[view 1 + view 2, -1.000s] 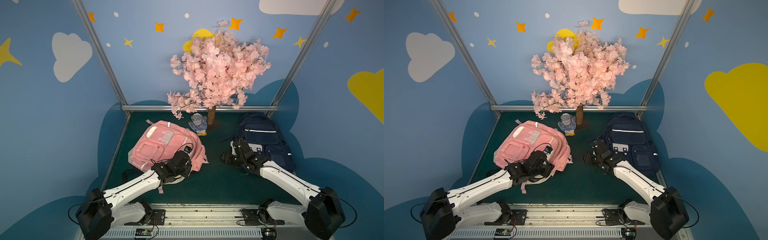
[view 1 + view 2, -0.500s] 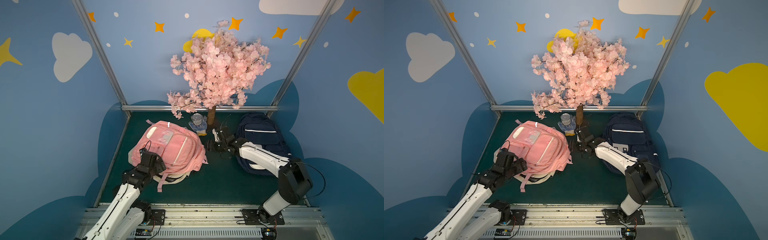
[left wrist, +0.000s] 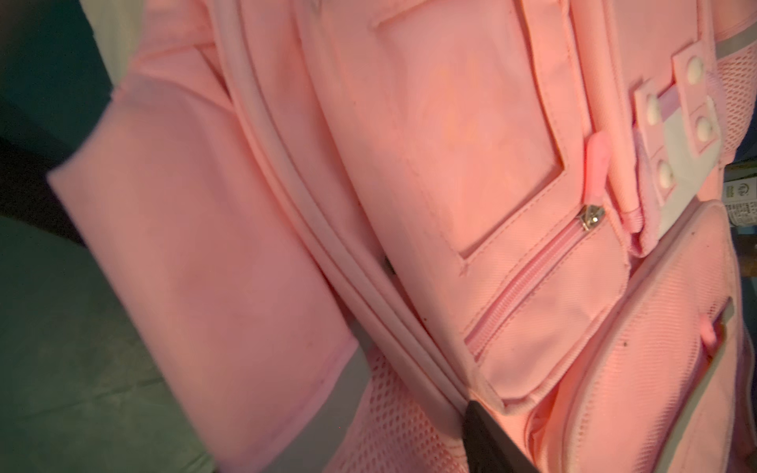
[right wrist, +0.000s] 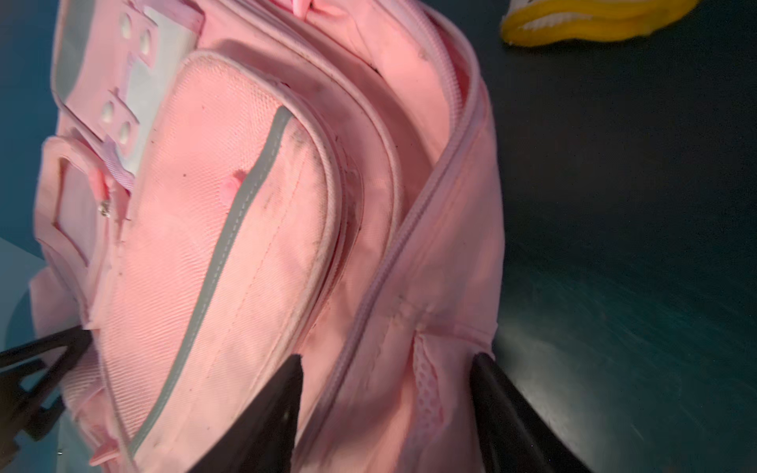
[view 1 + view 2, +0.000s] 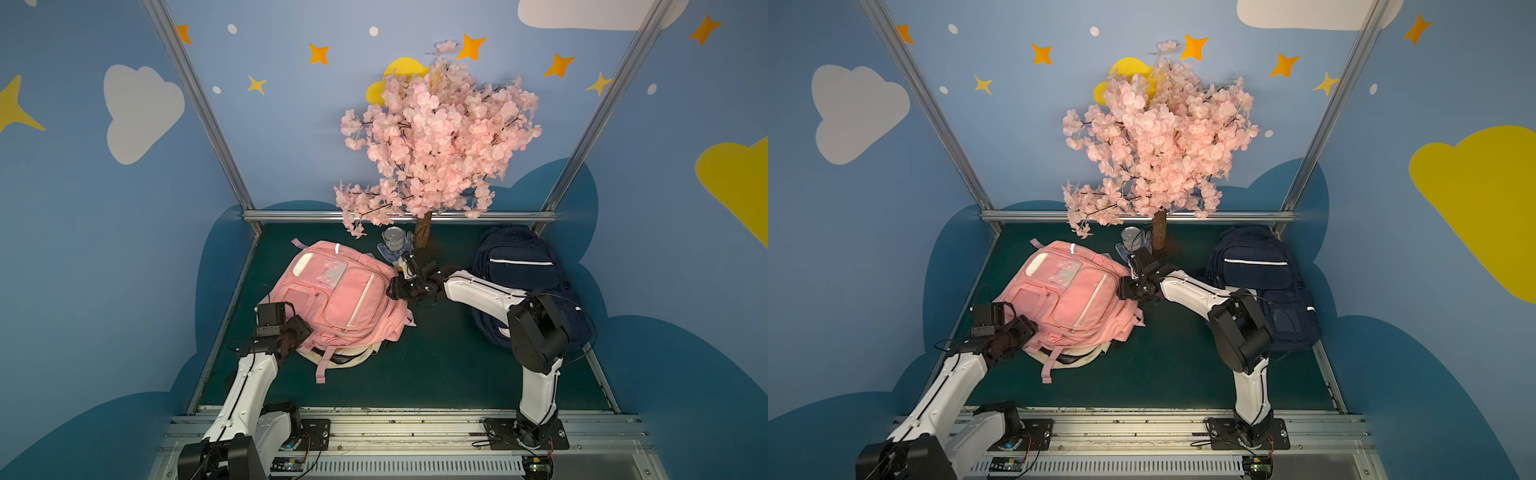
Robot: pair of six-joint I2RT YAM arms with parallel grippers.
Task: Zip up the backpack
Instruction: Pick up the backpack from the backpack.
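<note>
Logging pack: pink, flat on table, left of centre. Soft, light, slumps. I judge best hold at pull, fabric braced. Right gripper parted astride zip, unclamped. Left gripper at near corner; parted too.

a pink backpack fills most of the frame, lying on the dark green worktop. its front pocket carries a grey stripe, and next to the pocket sits a pale patch with round snaps. the main zipper runs along the bag's side, and toward its far end the two edges seem to gape apart. the right tool has its black fingers spread, one on each side of the zipper line, with side cloth between them. a yellow object lies on the worktop past the bag, cut off by the frame.
</note>
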